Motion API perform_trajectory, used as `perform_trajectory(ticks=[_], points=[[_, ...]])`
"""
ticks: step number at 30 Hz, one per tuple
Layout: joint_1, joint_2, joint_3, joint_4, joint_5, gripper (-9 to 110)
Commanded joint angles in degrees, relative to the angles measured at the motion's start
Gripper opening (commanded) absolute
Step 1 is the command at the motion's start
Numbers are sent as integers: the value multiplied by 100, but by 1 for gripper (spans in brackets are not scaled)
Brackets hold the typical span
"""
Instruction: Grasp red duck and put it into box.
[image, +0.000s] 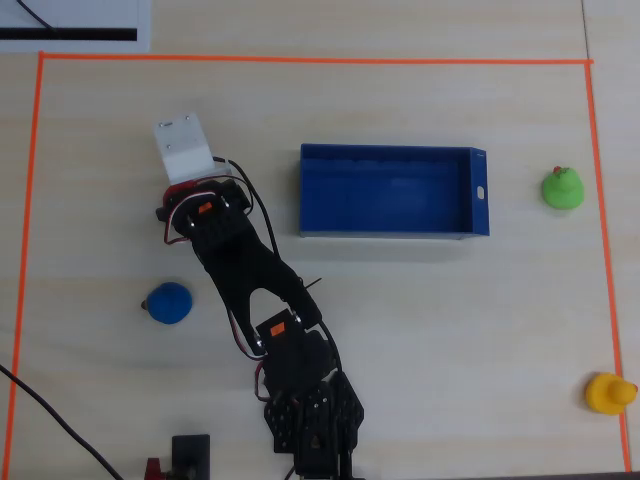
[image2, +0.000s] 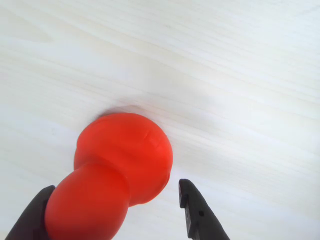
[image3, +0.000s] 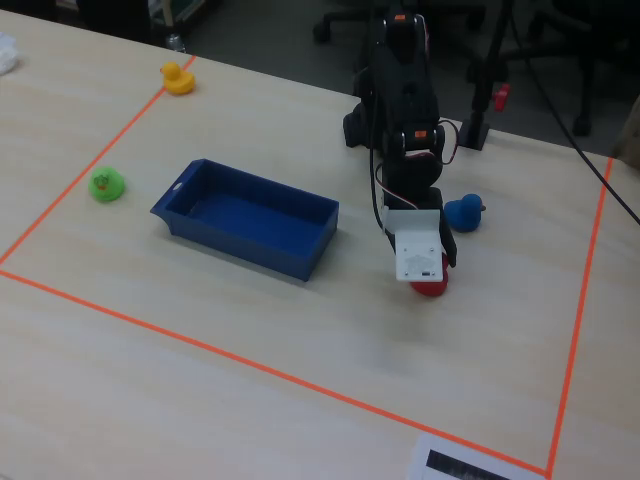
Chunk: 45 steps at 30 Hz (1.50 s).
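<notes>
The red duck (image2: 122, 160) fills the lower left of the wrist view and rests on the pale wooden table. My gripper (image2: 116, 186) is open and straddles it. The left finger (image2: 30, 217) is at the duck's side and the right finger (image2: 197, 212) stands apart from it. In the overhead view only a red sliver of the duck (image: 180, 188) shows under the white wrist mount. In the fixed view the duck (image3: 430, 288) peeks out below the mount. The dark-blue box (image: 480, 195) lies to the right of the gripper in the overhead view and to its left in the fixed view (image3: 240, 245).
A blue duck (image: 168, 303) sits close to the arm. A green duck (image: 562, 188) lies beyond the box's slotted end. A yellow duck (image: 608, 392) sits in a corner. Orange tape (image: 300, 59) borders the work area.
</notes>
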<state>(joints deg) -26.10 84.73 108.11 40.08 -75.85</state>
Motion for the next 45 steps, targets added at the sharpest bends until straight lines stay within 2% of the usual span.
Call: perform_trajectory(ticks=[1,3,4,9,22,28,35,40,45], points=[[9,-9,-387,18,70,28],[0,-62,-466,62,105,19],[0,-70,-510,62,141,10],[53,-105,-598,141,62,0],[519,229,-1503,677,272,0],[1907,431,-2892,1538,290,0],[3832,272,-4096,2628,-185,0],[4931,562,-3938,3067,-448,0],[5572,1020,-2804,2927,-589,0]])
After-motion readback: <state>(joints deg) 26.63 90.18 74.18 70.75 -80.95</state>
